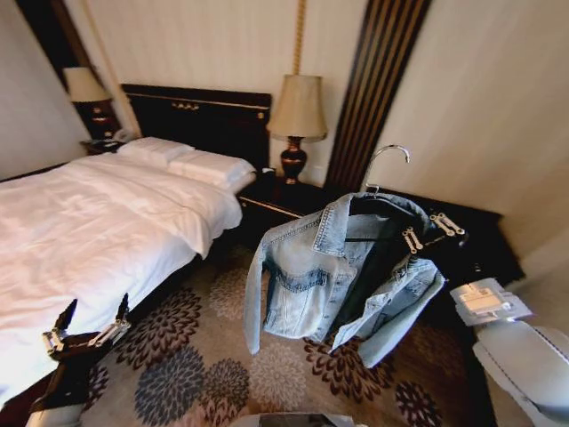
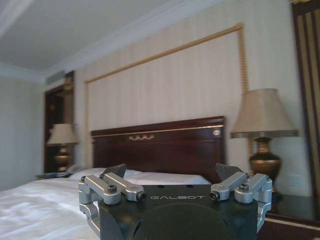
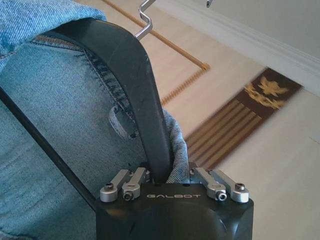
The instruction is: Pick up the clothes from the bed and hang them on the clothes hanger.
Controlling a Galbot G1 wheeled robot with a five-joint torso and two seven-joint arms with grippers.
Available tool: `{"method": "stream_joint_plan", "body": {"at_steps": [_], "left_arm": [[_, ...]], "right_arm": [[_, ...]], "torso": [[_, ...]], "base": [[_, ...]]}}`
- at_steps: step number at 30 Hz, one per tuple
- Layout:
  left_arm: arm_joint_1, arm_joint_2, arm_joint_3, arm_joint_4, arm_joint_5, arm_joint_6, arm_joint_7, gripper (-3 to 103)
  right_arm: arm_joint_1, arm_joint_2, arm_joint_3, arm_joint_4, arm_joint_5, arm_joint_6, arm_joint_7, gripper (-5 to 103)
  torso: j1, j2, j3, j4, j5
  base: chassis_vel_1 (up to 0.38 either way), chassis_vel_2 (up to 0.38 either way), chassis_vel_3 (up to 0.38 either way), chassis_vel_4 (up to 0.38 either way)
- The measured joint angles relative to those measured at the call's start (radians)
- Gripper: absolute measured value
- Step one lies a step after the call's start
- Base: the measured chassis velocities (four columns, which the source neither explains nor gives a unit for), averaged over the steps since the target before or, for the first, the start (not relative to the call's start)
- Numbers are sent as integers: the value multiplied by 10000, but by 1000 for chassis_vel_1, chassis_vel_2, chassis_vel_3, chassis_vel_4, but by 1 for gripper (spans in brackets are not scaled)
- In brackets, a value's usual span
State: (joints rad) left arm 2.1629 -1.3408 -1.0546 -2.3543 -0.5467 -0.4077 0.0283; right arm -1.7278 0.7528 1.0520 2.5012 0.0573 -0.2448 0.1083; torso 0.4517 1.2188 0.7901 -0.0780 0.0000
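Note:
The light-blue denim jacket (image 1: pixel 307 271) hangs open on the black clothes hanger (image 1: pixel 378 203), whose silver hook (image 1: pixel 388 156) points up free in the air above the carpet, right of the bed (image 1: pixel 89 231). My right gripper (image 1: pixel 425 229) is shut on the hanger's right shoulder. In the right wrist view its fingers (image 3: pixel 162 172) clamp the hanger arm (image 3: pixel 132 75) together with the jacket's (image 3: pixel 50 130) shoulder cloth. My left gripper (image 1: pixel 92 318) stands open and holds nothing, low by the bed's near side. The left wrist view has this gripper (image 2: pixel 170 172) facing the headboard (image 2: pixel 165 145).
A nightstand with a lamp (image 1: pixel 296 116) stands between the bed and a dark low cabinet (image 1: pixel 480 231) at the right wall. A second lamp (image 1: pixel 86 89) sits far left. Flower-patterned carpet (image 1: pixel 196 356) lies in front. A white robot part (image 1: pixel 524 356) is at lower right.

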Motion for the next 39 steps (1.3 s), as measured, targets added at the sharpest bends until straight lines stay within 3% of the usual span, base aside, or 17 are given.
{"method": "stream_joint_plan", "body": {"at_steps": [11, 39], "left_arm": [[0, 0, 0, 0, 0, 0, 0, 100], [0, 0, 0, 0, 0, 0, 0, 100]], "right_arm": [[64, 11, 37, -5, 69, -25, 1, 28], [478, 152, 354, -94, 1284, -565, 291, 28]], "torso": [[1, -1, 1, 0, 1], [0, 0, 0, 0, 1]], "base": [[-130, -122, -119, -122], [-120, -128, -123, -126]]}}
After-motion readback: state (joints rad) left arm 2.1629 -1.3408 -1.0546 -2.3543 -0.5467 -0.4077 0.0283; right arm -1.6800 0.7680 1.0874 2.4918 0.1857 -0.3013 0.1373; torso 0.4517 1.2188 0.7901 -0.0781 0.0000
